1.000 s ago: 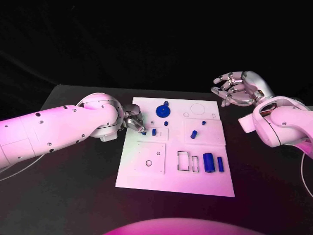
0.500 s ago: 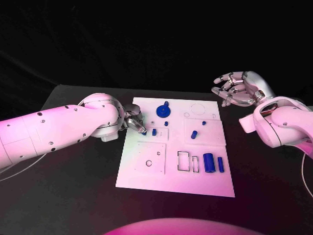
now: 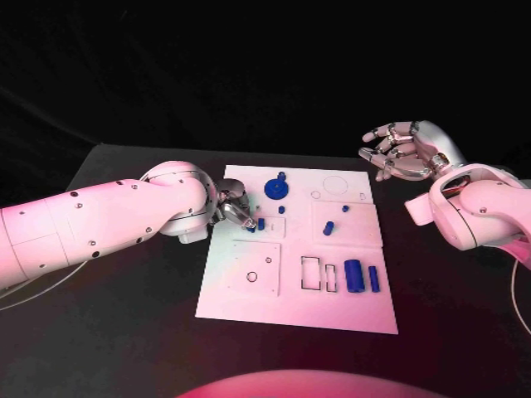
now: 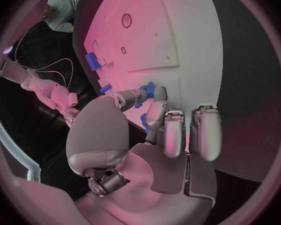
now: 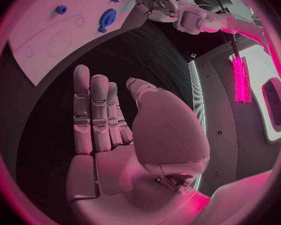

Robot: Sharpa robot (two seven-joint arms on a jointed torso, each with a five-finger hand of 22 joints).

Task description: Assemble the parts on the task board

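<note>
Left robot hand: low over the task board's left edge, its fingertips pinching a small blue part that sits in or just over the small outlined square there (I cannot tell whether the piece touches the board).
Right robot hand: raised off the far right corner of the board, fingers apart and lightly curled, holding nothing; its own wrist view shows the palm bare and the fingers upright.
Task board: a white plate lying flat in the middle of the black surface, long side running away from the robot.
Blue gear: near the far edge of the board, a small blue knob just beyond it.
Short blue peg: mid-board, apart from the left hand's piece.
Blue cylinder: near the board's right edge, lying beside a thinner blue bar, both just right of two outlined rectangular slots.
</note>
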